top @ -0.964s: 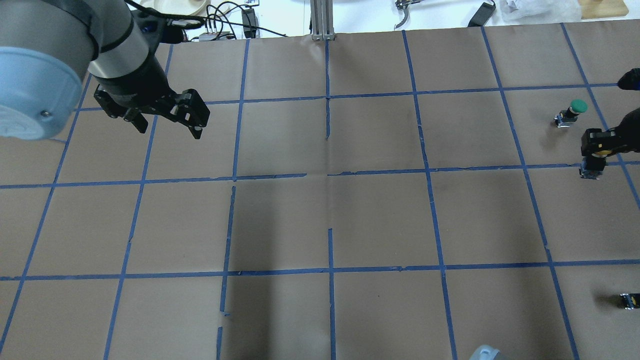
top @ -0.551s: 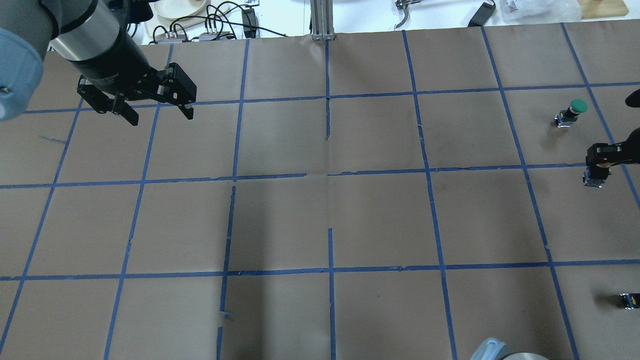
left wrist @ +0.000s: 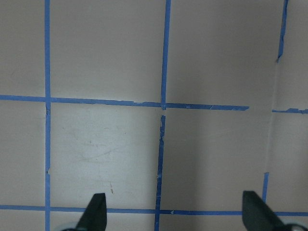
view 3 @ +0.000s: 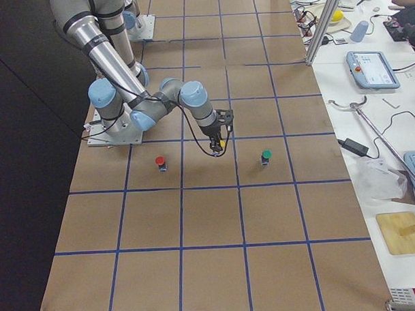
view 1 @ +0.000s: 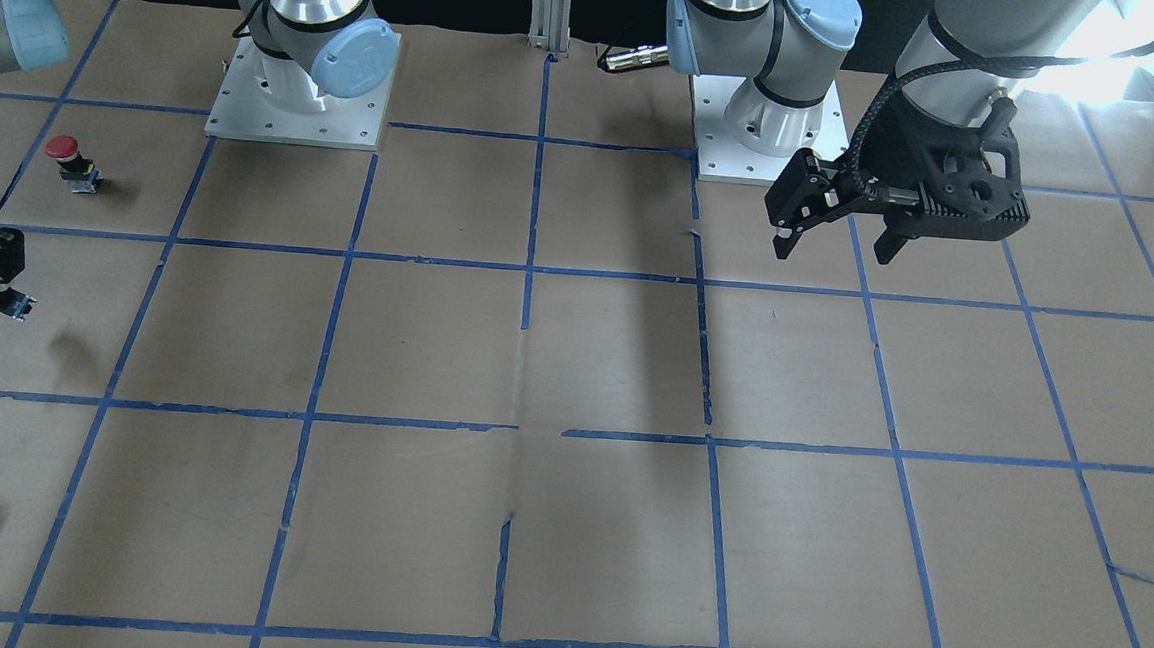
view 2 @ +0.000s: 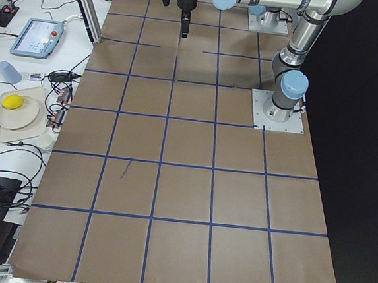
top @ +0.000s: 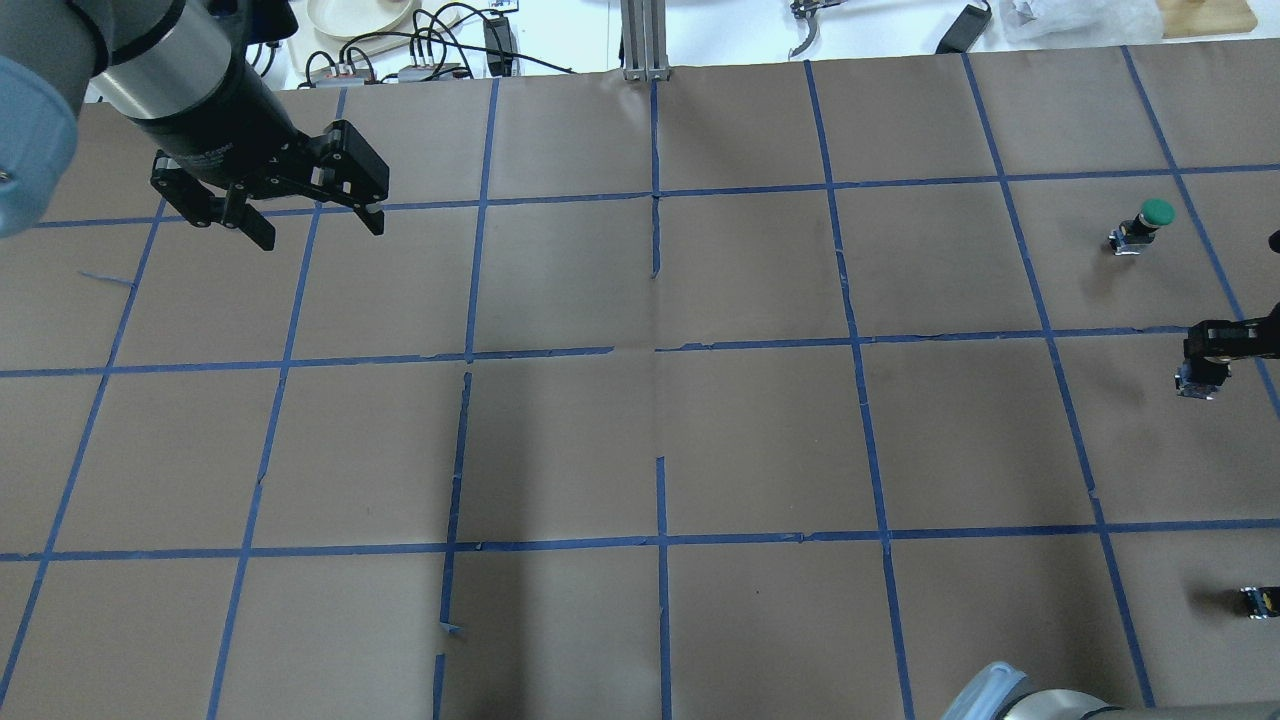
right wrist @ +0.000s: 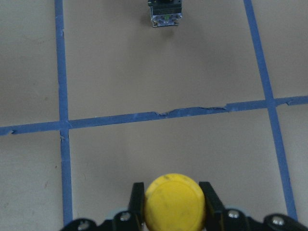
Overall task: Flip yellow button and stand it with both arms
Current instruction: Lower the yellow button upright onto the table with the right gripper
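Papered table [top: 760, 440]: green button [top: 1150, 218] near yellow button [right wrist: 174, 202].

The left gripper [top: 320, 232] is at rest. The right gripper [top: 1205, 345], with the yellow button [right wrist: 174, 207] between its fingers, has slid toward the robot.

Seen from overhead, the black two-finger right gripper [top: 1208, 348] is cut by the picture's right edge. Its closed fingers cover the round cap of the small yellow push-button [top: 1194, 381], so only the grey body end shows. In the right wrist view the cap hides that body. The tiny grey block [top: 1257, 602] at the edge is too small to identify. Of the left gripper [left wrist: 174, 215], its own camera shows only two black fingertips [left wrist: 96, 211].
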Controlling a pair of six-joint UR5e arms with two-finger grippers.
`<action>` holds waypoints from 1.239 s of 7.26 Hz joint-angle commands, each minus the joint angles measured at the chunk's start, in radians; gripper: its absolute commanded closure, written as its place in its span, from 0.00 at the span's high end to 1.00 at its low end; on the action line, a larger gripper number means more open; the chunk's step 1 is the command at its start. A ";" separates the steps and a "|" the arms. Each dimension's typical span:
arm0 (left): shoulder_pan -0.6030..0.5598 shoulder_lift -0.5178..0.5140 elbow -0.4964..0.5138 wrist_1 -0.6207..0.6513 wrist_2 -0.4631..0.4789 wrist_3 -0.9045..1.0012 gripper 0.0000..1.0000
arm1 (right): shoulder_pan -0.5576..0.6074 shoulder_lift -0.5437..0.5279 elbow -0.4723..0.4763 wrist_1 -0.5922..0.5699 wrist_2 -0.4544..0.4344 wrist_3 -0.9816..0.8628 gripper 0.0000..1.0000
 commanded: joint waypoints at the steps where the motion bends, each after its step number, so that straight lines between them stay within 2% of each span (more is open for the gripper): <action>1: 0.000 0.001 0.002 0.000 0.001 0.001 1.00 | -0.024 0.036 0.005 -0.006 0.030 -0.060 0.06; 2: 0.000 -0.002 -0.001 0.000 0.001 -0.002 1.00 | -0.026 0.042 0.005 -0.003 0.070 -0.094 0.06; 9: 0.000 -0.005 -0.008 0.002 -0.002 -0.004 1.00 | -0.045 0.067 0.006 -0.006 0.112 -0.143 0.07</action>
